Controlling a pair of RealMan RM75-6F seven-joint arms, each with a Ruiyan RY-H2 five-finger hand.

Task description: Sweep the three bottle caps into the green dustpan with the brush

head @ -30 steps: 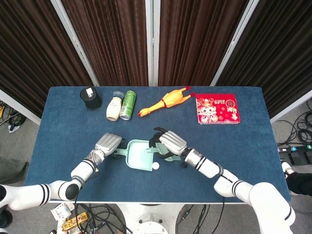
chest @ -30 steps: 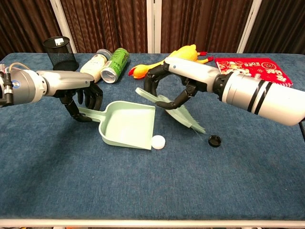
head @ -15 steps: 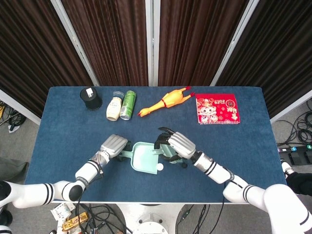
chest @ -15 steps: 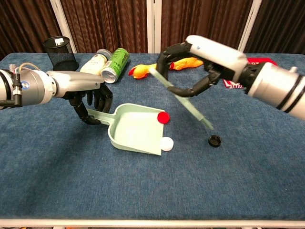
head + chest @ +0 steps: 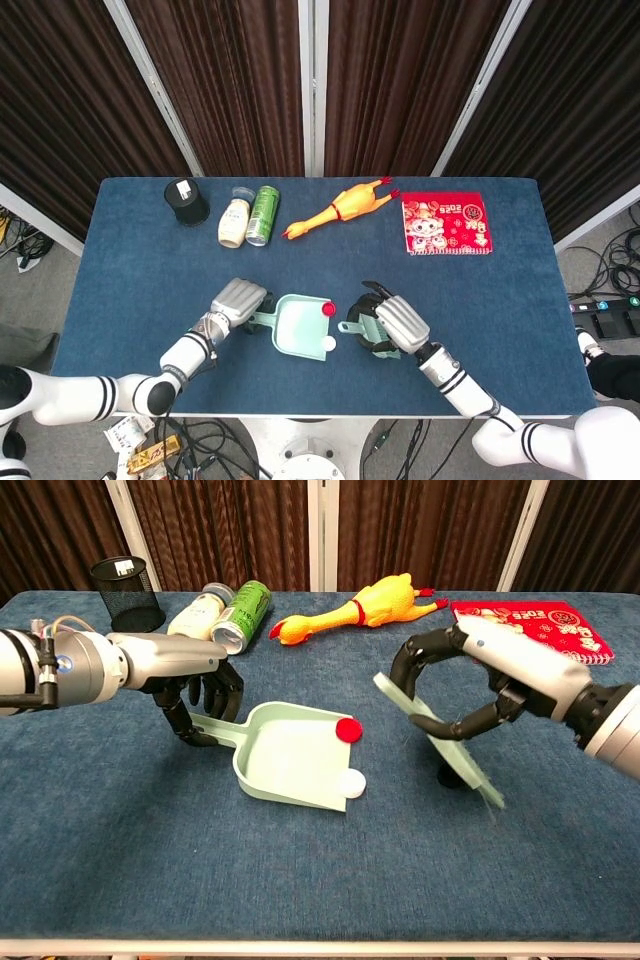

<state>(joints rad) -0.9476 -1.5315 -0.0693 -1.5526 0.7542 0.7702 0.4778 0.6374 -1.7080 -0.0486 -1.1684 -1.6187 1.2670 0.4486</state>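
Both arms are glossy white with black bands; the left hand (image 5: 205,695) and right hand (image 5: 470,685) have silver backs and black fingers.

Head view steeply overhead, chest view low and near, both facing table (image 5: 140,260)

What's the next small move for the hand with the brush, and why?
Probably a short sweep leftward toward the green dustpan. The right hand holds the brush with its bristles down beside the black cap, which lies on the table outside the pan. The red cap and white cap sit at the pan's mouth, and the left hand holds its handle.
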